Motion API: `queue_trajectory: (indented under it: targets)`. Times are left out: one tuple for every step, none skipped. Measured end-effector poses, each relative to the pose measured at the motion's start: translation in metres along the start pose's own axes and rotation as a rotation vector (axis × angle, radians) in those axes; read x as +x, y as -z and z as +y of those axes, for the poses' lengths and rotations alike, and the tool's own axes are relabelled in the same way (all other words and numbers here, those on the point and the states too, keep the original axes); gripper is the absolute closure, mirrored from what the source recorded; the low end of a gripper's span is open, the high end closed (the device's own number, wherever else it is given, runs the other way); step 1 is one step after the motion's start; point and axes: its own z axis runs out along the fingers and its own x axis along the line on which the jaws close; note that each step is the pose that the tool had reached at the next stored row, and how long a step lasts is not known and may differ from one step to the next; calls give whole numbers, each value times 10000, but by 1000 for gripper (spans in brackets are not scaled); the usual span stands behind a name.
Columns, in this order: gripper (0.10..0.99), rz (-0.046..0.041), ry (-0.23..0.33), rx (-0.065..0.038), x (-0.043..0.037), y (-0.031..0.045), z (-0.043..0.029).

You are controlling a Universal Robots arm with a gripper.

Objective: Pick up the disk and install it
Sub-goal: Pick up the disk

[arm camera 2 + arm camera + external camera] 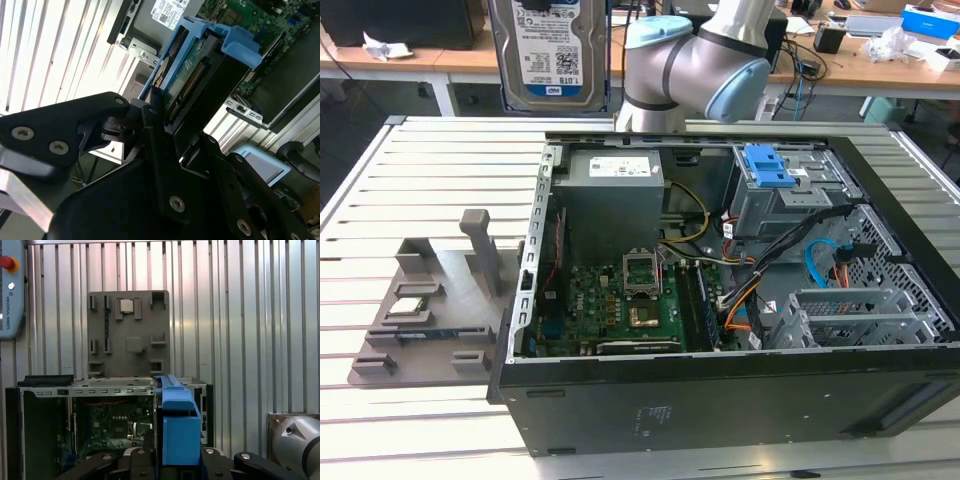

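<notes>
So the setup is a slatted metal counter (pixel 420 170) with an open black PC case (pixel 720 400) lying on its side, green motherboard (pixel 610 300) facing up and a blue drive latch (pixel 767 165) in the far corner. On the exterior view's left of the case sits a grey parts tray (pixel 420 352) with a small square chip (pixel 412 307) in one of its pockets. Far behind the counter there are wooden desks (pixel 440 60) with cables and odd clutter on them. The disk (pixel 548 50) is up in the air, clear of the case, standing on edge with its white-and-blue label facing the exterior camera, on the exterior view's left of the arm (pixel 695 60). In the second wrist view the jaws are closed onto one end of it, with the black fingers (pixel 155 140) pressed against either side and the connector edge running away from them. In the first wrist view the bright blue carrier bracket (pixel 177 425) sticks straight out from between them, with the case and the tray beyond it. The arm itself is grey with pale blue joint caps, standing at the far side of the case with its joints bent and folded close together.
</notes>
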Motion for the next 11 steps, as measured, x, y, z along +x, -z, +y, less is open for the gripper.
queue_trajectory:
  targets:
    - [725,0,1,0,-1,0,-25]
    - [725,0,2,0,-1,0,-58]
    - [725,-1,0,0,-2,1,-76]
    - [725,0,0,0,-2,1,-98]
    - [725,0,0,0,-3,1,-120]
    - [725,0,0,0,-3,1,-145]
    - [725,0,1,0,-4,2,-177]
    - [725,0,0,0,-5,2,-219]
    - [725,0,0,0,-7,3,-285]
    - [725,1,0,0,-8,4,-355]
    - [725,0,0,0,-10,4,-410]
